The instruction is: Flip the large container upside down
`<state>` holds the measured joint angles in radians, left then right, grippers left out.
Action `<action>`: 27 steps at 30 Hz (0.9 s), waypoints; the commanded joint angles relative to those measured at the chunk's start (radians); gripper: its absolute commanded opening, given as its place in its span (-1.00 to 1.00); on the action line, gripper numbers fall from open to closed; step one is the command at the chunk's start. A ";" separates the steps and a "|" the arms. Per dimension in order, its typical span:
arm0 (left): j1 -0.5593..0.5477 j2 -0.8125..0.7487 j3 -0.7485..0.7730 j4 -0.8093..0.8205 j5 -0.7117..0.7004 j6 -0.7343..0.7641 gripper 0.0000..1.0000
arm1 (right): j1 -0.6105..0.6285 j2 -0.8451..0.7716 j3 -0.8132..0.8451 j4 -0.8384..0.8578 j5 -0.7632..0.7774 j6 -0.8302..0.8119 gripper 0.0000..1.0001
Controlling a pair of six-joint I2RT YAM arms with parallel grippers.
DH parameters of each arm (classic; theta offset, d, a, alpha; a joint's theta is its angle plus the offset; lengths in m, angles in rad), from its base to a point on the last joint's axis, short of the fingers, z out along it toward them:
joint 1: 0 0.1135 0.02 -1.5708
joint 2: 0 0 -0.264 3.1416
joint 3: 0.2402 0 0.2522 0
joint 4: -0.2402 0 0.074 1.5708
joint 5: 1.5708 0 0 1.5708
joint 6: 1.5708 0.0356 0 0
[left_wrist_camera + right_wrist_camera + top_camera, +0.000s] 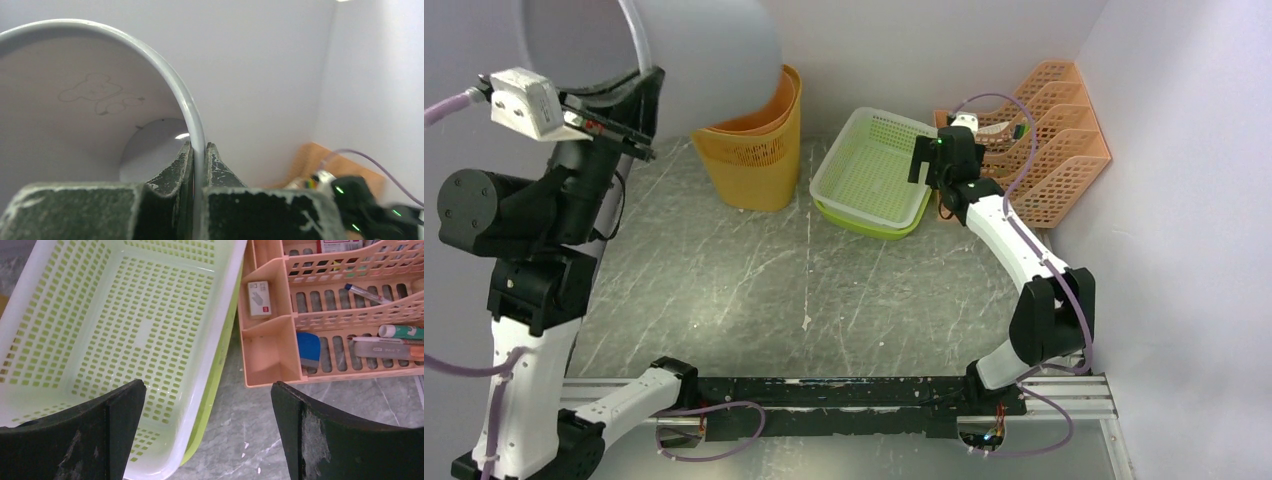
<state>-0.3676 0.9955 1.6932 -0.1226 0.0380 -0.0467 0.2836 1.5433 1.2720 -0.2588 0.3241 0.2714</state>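
**Large container (pixel 694 50) up off the desk (pixel 754 290), pinched by its rim**

The left tool (pixel 198 162) is clamped tight on the lip of the large container. One finger is inside the wall and one outside, and the thin white edge runs straight up between them. Gripping the lip rather than the body makes sense to me. The tub is far too wide for the jaws to span, and a hold at the rim lets the wrist roll the whole thing over. From the wrist view I look into its mouth, right down to the round bottom. I'd say it lies roughly on its side, about halfway to inverted.

I'll take the orange bin (pixel 759 150) as my marker. In the overhead view the container hangs above it and to its left, lifted off the desk. To the bin's right sits the pale mesh tray (pixel 869 170). Further right again, the right tool (pixel 207 387) hovers with its jaws spread wide and nothing between them, over the gap between the tray and the peach organiser (pixel 1049 130). It looks parked out of the way, leaving room for the swing.
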 commanded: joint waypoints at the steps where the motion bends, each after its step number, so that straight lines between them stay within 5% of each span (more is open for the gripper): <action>1: -0.005 -0.061 -0.078 -0.010 0.242 -0.187 -0.87 | -0.029 -0.034 0.035 0.021 -0.025 0.026 0.98; 14: -0.004 -0.243 -0.482 0.112 0.611 -0.565 -0.87 | -0.065 -0.008 0.117 -0.004 -0.009 0.042 0.98; 27: -0.007 -0.337 -1.002 0.729 0.727 -1.105 -0.87 | -0.079 0.010 0.092 0.021 -0.030 0.055 0.98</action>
<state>-0.3687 0.6895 0.7784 0.2352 0.7273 -0.9306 0.2123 1.5436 1.3781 -0.2584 0.2966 0.3202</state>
